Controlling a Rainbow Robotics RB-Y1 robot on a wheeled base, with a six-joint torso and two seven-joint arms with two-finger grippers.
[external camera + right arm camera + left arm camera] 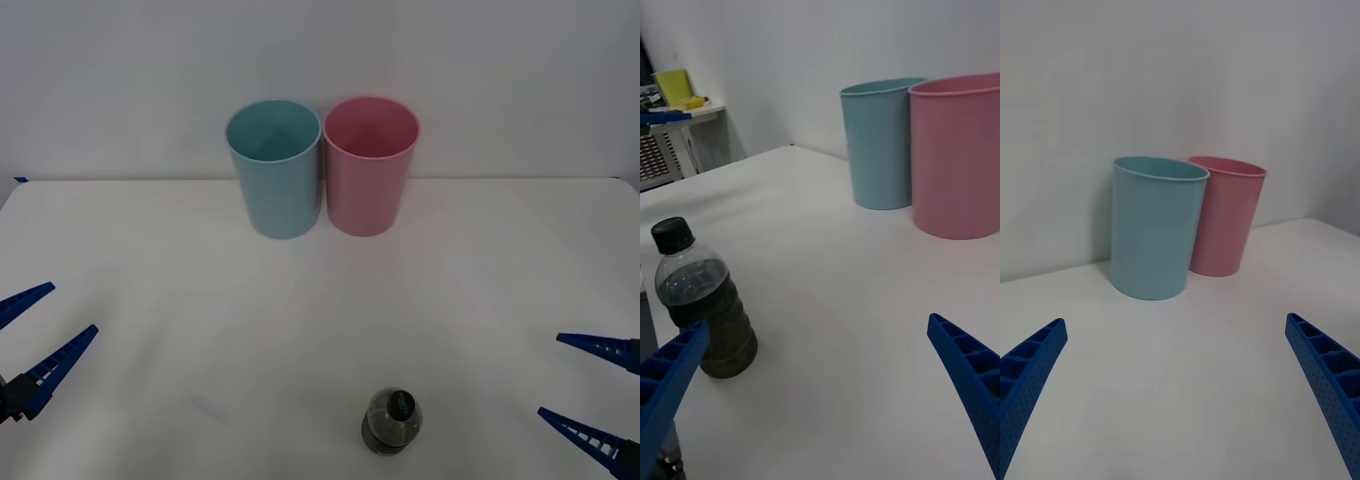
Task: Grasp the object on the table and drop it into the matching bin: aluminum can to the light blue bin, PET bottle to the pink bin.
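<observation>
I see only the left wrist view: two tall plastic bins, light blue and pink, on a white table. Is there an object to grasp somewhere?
Observer: Yes. A small clear plastic bottle with a black cap stands upright at the near table edge, right of centre.
Operator: Which gripper is closer to it?
Observer: The right gripper; it is open and not touching the bottle.
Operator: What is inside the bottle?
Observer: Dark contents, seen in the right wrist view, filling most of it.
Operator: Is the pink bin already holding something?
Observer: From the front, the tall pink plastic bin looks empty inside.
</observation>
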